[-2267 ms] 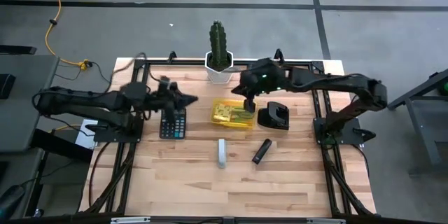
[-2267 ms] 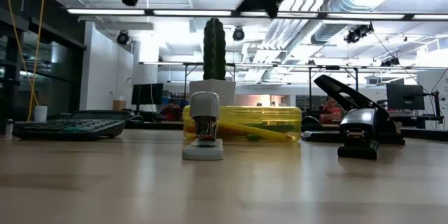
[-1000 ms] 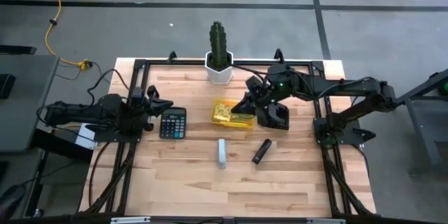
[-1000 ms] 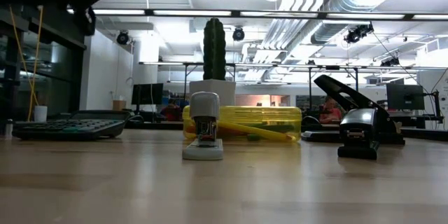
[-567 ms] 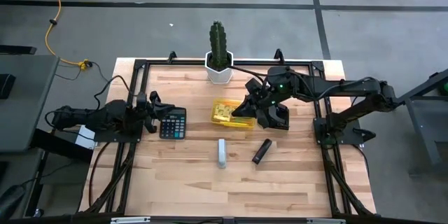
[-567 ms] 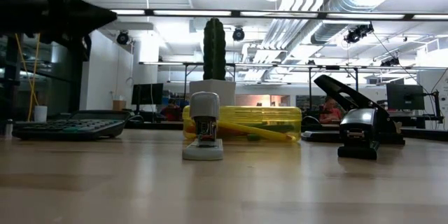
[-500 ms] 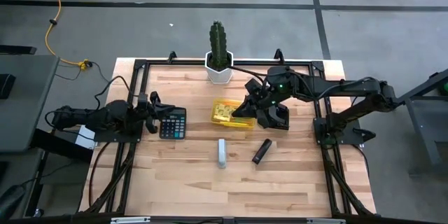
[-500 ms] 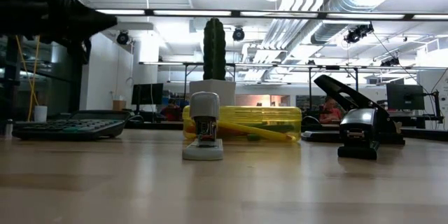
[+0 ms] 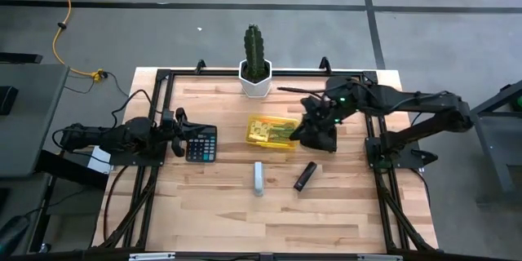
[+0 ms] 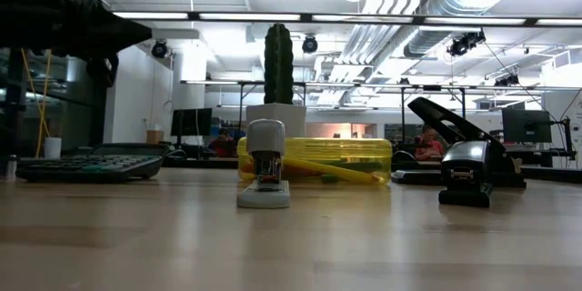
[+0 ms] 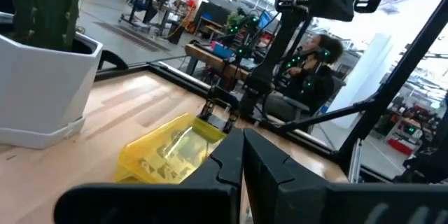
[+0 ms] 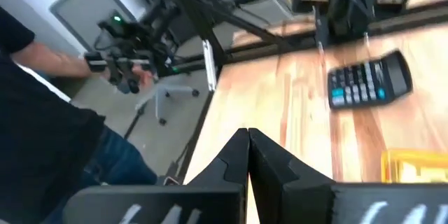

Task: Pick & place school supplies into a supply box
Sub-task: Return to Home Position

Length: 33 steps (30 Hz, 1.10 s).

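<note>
Beside the supply box [image 9: 269, 130], right claw [image 9: 296, 134] pressed together; left claw [image 9: 181, 122] likewise, near table [image 9: 228, 212] edge.

The left arm sits tucked low, left tool [image 9: 180, 123] closed; right arm reaches inward, right tool [image 9: 299, 131] closed.

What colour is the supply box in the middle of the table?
Translucent yellow. The supply box shows best in the high view.
</note>
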Available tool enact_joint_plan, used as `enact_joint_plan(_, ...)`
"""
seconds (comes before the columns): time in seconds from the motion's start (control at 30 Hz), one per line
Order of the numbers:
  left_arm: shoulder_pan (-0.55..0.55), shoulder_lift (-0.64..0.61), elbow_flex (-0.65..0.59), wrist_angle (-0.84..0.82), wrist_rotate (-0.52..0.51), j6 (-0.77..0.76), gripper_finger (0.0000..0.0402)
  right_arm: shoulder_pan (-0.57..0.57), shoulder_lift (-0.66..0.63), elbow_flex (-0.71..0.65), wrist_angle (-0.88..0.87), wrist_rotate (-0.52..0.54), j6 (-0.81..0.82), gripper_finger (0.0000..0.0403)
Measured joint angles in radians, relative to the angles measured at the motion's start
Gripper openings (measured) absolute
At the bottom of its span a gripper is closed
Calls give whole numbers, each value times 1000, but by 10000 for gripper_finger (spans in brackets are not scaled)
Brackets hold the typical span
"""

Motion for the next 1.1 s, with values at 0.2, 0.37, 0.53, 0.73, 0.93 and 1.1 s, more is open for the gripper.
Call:
enact_joint_plan(0.2, 0, 0, 0, 0, -1, -8, 0, 13, -178, -300, 272, 2, 77, 0)
enact_joint_plan(0.37, 0, 0, 0, 0, -2, -8, 0, 9, -394, -612, 481, 37, 153, 0)
enact_joint_plan(0.53, 0, 0, 0, 0, -2, -8, 0, 23, -621, -859, 625, 90, 182, 0)
enact_joint_plan(0.73, 0, 0, 0, 1, -2, -8, 0, 31, -841, -1052, 681, 116, 182, 0)
enact_joint_plan(0.93, 0, 0, 0, 1, -2, -9, 0, 31, -997, -1157, 697, 176, 198, 0)
enact_joint_plan(1.1, 0, 0, 0, 1, -2, -9, 0, 31, -1073, -1204, 649, 280, 162, 0)
